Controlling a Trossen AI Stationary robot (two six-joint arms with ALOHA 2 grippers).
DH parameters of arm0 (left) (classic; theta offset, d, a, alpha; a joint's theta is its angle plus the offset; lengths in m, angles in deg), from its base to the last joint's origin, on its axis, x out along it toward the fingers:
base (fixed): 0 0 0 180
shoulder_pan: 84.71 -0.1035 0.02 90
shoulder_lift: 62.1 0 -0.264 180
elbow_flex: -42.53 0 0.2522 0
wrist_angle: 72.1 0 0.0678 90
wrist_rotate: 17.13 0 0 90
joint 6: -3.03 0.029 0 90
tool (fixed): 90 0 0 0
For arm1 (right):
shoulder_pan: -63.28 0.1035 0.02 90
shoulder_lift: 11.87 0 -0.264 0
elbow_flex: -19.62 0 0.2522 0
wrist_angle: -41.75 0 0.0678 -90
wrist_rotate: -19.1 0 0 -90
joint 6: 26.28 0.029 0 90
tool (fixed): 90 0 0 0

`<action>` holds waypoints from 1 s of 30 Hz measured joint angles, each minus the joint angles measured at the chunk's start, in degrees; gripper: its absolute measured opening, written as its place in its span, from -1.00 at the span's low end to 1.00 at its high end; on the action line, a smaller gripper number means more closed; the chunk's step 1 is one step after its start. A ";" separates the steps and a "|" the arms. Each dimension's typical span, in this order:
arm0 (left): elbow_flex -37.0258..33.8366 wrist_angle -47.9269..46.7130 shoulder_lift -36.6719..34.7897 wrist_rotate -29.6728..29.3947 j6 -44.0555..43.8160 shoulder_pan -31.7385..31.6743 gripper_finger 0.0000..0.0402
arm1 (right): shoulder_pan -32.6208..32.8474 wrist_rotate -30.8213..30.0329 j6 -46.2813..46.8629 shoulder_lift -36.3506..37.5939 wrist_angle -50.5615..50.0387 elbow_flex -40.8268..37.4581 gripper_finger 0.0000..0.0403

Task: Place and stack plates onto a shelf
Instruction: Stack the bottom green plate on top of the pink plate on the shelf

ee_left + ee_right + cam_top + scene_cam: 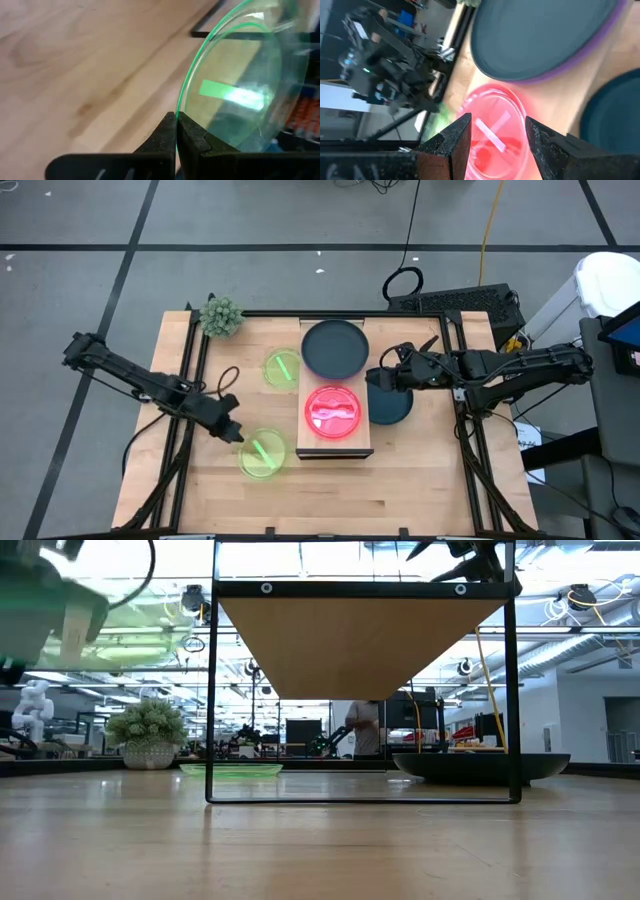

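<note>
At nine o'clock on the surface (pixel 330 500), the left end effector (pixel 237 434), clamped on a green plate's (pixel 262 454) thin rim, could let it slip.

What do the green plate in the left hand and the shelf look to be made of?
Green plate: translucent glossy plastic, probably; the table grain shows through it and its rim glints. Shelf: light wood, matte, with visible pale plank surface. Left hand pinches the plate's rim.

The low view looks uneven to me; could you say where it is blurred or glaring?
Low view: a green blur fills the upper left corner, too close to focus; ceiling lights glare behind the shelf, whose underside sits in shadow; the far plant stays fairly sharp.
</note>
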 joint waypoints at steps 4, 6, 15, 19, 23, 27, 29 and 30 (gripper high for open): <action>0.44 -0.04 -3.76 -0.04 -2.00 -0.57 -0.98 | 0.72 -0.01 0.51 0.00 -3.28 0.00 -0.16; 1.27 0.11 -4.84 -0.33 -2.13 -0.60 -0.98 | 1.14 -0.01 1.01 0.00 -4.00 0.00 -0.16; 7.90 1.43 -4.52 -8.77 -1.41 -0.58 -0.98 | 3.67 -0.09 2.67 0.00 -4.60 0.00 -0.16; 9.89 1.91 -4.49 -12.58 -0.33 -1.13 -0.98 | 5.02 -0.21 3.52 0.00 -6.16 0.00 -0.16; 11.88 4.35 -4.47 -14.04 1.60 -3.26 -0.99 | 6.19 -0.14 5.06 0.00 -9.24 0.00 -0.16; 14.17 5.17 -4.49 -15.67 4.25 -6.71 -0.99 | 7.17 -0.14 6.33 0.00 -11.71 0.00 -0.16; 15.01 5.08 -4.49 -15.63 5.21 -8.70 -0.99 | 7.43 -0.14 6.32 0.00 -12.04 0.00 -0.16; 15.45 4.95 -4.49 -15.30 5.43 -9.66 -0.99 | 7.49 -0.14 6.32 0.00 -12.06 0.00 -0.16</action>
